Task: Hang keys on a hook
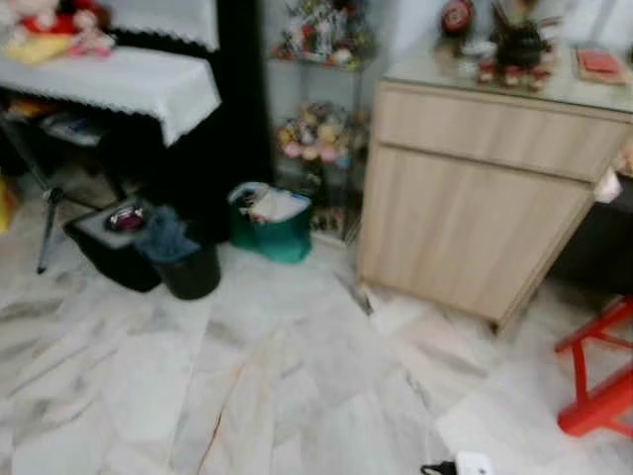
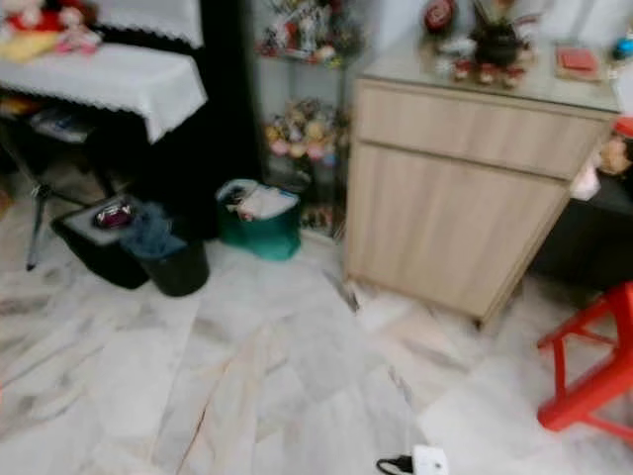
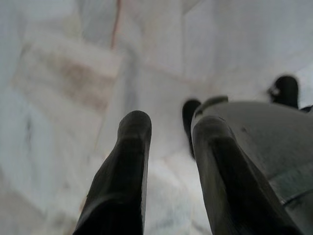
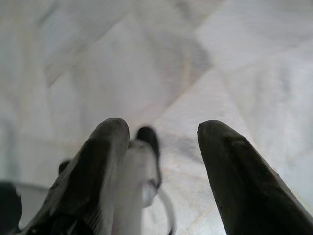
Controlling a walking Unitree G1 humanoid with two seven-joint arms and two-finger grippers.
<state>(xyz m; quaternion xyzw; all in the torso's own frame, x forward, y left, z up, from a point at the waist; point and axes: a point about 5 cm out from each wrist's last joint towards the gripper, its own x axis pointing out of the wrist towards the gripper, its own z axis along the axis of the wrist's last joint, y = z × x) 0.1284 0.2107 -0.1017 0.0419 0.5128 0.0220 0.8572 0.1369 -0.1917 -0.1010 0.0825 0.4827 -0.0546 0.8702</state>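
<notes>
Currently both grippers hang over the white marble floor near the light wooden cabinet: left gripper slightly parted, right gripper spread wide, neither holding anything.

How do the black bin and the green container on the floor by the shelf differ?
The black round bin is dark and has a blue-grey cloth bunched over its rim; the green container is teal with white papers lying in it. The black bin stands nearer the camera, beside a low black box; the green container sits further back, against the glass shelf. Both rest on the marble floor.
</notes>
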